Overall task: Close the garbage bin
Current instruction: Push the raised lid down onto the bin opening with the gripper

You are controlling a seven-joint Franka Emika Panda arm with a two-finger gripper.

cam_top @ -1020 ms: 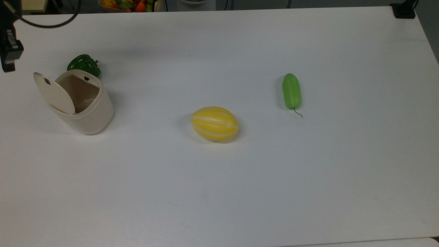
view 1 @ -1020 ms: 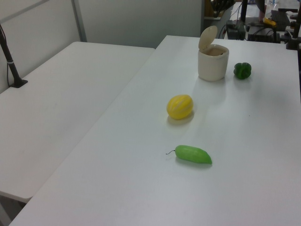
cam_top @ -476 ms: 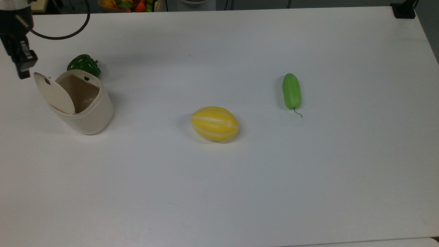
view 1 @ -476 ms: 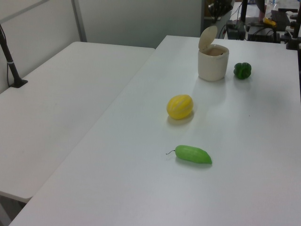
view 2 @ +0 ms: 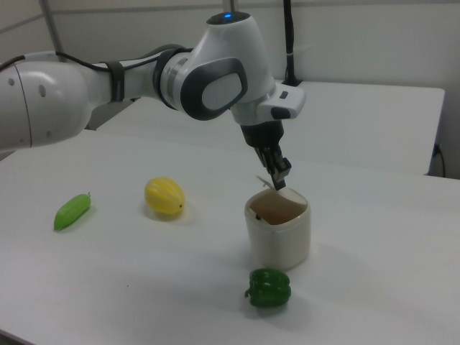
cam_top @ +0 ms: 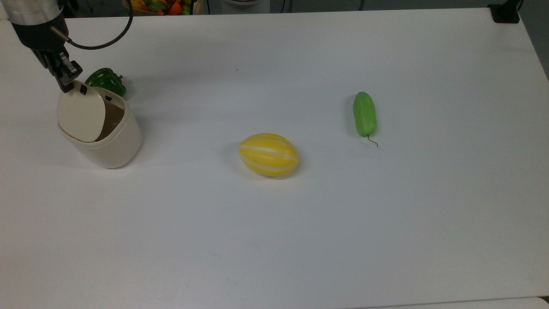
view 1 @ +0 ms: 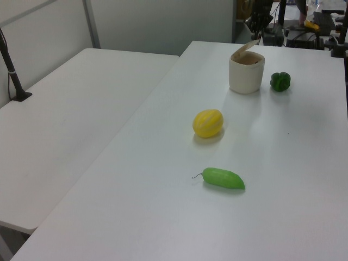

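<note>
The cream garbage bin [cam_top: 112, 143] stands at the top view's left on the white table. Its hinged lid [cam_top: 81, 113] is tilted about halfway down over the opening, with the dark button [cam_top: 83, 89] near its upper edge. My gripper [cam_top: 66, 85] is shut, and its tips press against the lid's raised edge from behind. In the right view the gripper [view 2: 281, 180] points down at the lid's edge [view 2: 267, 185] above the bin [view 2: 279, 231]. The left view shows the bin [view 1: 246, 73] with its lid [view 1: 244, 48] leaning low.
A green pepper [cam_top: 106, 81] sits just behind the bin. A yellow melon [cam_top: 268, 154] lies mid-table and a green cucumber [cam_top: 364, 113] lies further to the top view's right. A basket of produce [cam_top: 161, 6] stands beyond the table's far edge.
My gripper moved from the top view's left edge toward the bin and reached the lid. The lid swung from nearly upright to about halfway down.
</note>
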